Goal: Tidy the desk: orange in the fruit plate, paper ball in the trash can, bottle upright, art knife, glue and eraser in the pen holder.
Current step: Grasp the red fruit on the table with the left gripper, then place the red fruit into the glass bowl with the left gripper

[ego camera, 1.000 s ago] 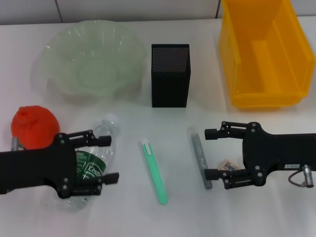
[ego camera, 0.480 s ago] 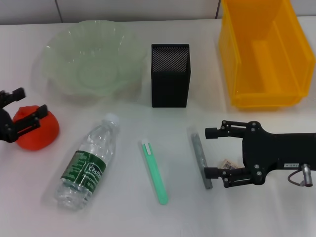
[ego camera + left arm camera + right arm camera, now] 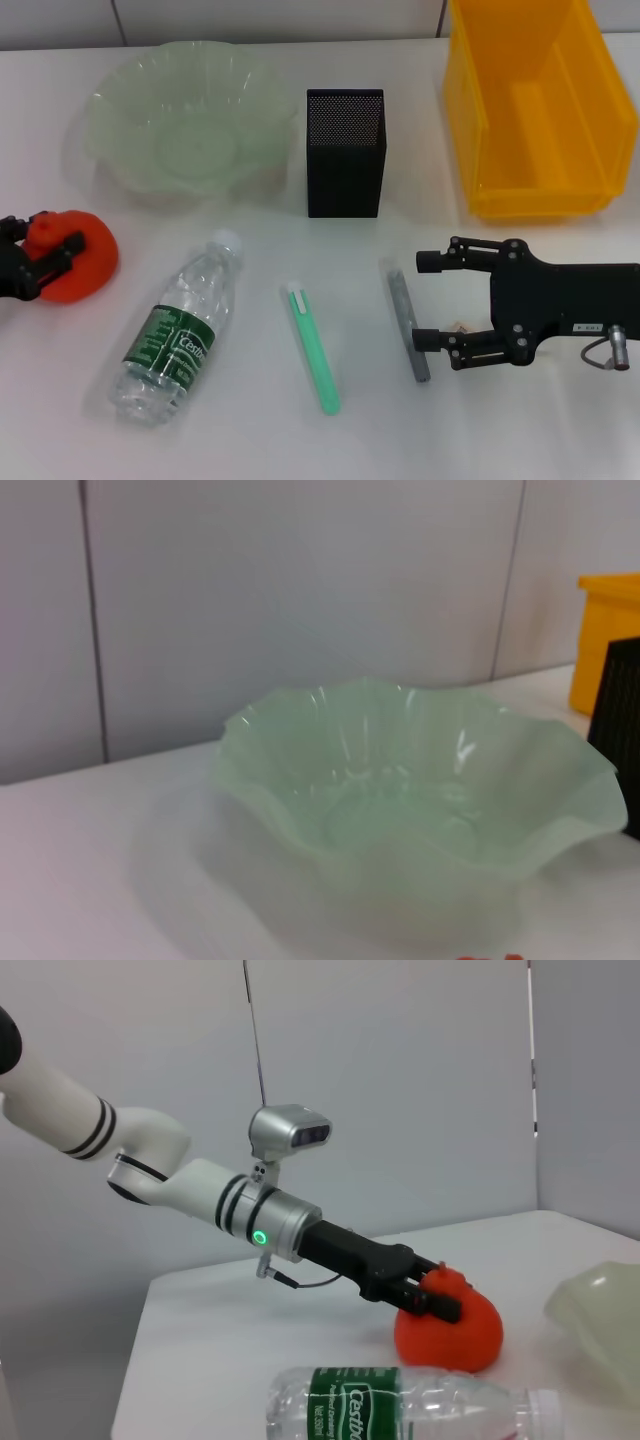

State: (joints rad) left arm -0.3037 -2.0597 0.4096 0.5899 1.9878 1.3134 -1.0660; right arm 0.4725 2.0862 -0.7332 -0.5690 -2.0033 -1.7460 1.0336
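The orange [image 3: 85, 262] sits on the desk [image 3: 260, 440] at the far left, and my left gripper [image 3: 45, 245] is closing on its bumpy top; the right wrist view shows that gripper [image 3: 432, 1298] at the orange [image 3: 450, 1335]. The bottle [image 3: 175, 335] lies on its side, cap toward the fruit plate [image 3: 185, 115]. My right gripper [image 3: 432, 300] hangs open beside the grey art knife [image 3: 408, 320], with the eraser [image 3: 462, 326] peeking out under its near finger. The green glue [image 3: 315, 347] lies mid-desk. The pen holder [image 3: 344, 152] and trash can [image 3: 530, 110] stand at the back. The paper ball is out of view.
The fruit plate [image 3: 420, 800] fills the left wrist view, with a grey panel wall behind it. The bottle [image 3: 400, 1405] lies just in front of the orange, on the right arm's side.
My left gripper left the bottle, swung to the far left and has settled onto the orange, its fingers drawing in. My right gripper shifted slightly, now covering most of the eraser.
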